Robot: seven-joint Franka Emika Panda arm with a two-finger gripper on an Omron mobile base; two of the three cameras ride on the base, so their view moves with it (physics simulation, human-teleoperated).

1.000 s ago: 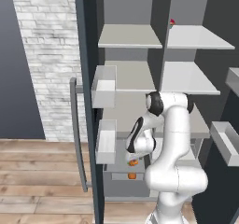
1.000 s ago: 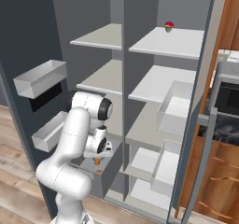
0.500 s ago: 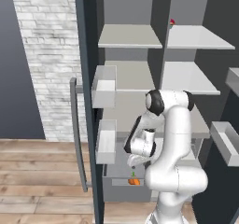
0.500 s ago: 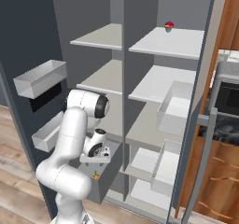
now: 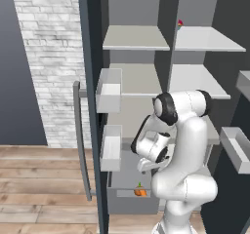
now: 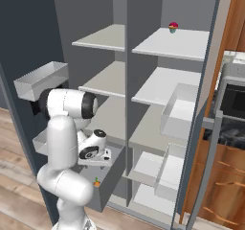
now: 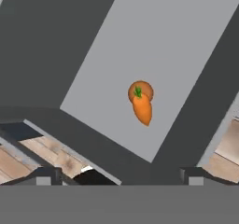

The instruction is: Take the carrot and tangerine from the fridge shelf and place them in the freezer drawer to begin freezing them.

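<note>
One carrot (image 7: 142,107) and one tangerine (image 7: 140,89) in the freezer drawer (image 7: 154,36).
They touch on the floor; the claw (image 7: 119,175) hangs spread open above, empty.

The arm (image 5: 183,145) was glossy white in rounded, bulbous segments, with black bands at its joints and a dark ring near the freezer drawer (image 5: 128,177).

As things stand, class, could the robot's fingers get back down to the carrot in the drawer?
Probably yes. The gripper is open above the open drawer, and the carrot lies uncovered, its leafy end on top of the tangerine, with nothing between.
</note>
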